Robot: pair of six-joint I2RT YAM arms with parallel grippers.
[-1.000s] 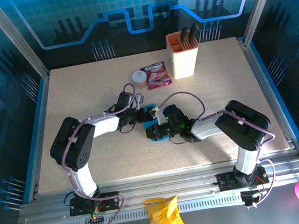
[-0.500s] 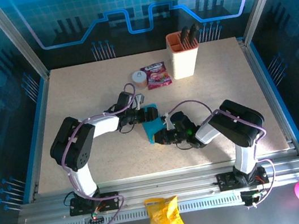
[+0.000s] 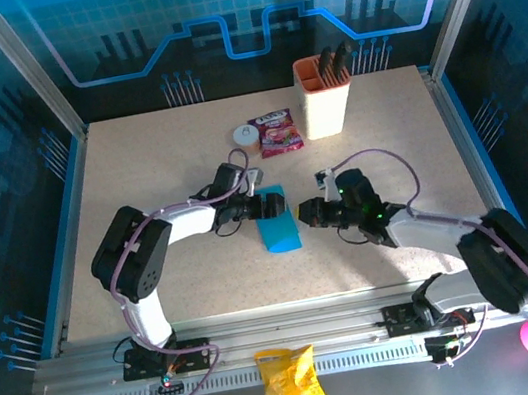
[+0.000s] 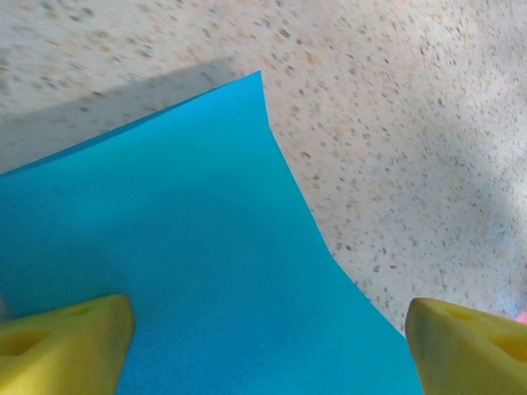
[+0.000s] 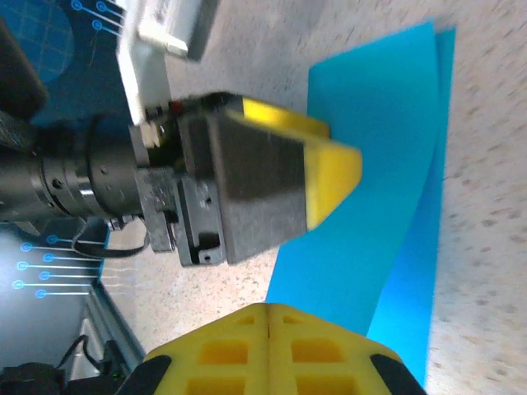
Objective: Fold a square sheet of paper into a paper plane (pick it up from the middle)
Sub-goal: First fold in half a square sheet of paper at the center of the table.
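- The square sheet of paper (image 3: 278,227) is lying near the middle of the surface (image 3: 139,178), a little toward the near edge. It is doubled over, with one cyan layer resting on another and its near end curving upward.
- The left arm (image 3: 187,220) is reaching in from the left side, and the left jaws are hanging over the far end of the sheet.
- The left jaws are standing wide. Their yellow fingertips (image 4: 62,341) are spread to either side above the blue paper and are gripping nothing. Whether the tips are touching the sheet cannot be told.
- The right arm (image 3: 431,225) is stretching in from the near right corner, and the right jaws are sitting just beside the sheet's right edge.
- The right jaws are pressed fully together. Their yellow pads (image 5: 268,346) are meeting with nothing between them.
- A beige holder cup (image 3: 322,99) is standing at the far edge.
- A pink-red snack packet (image 3: 277,132) and a small roll (image 3: 247,137) are lying just left of the cup.
- A yellow snack bag (image 3: 290,381) is resting on the rail in front of the near edge.
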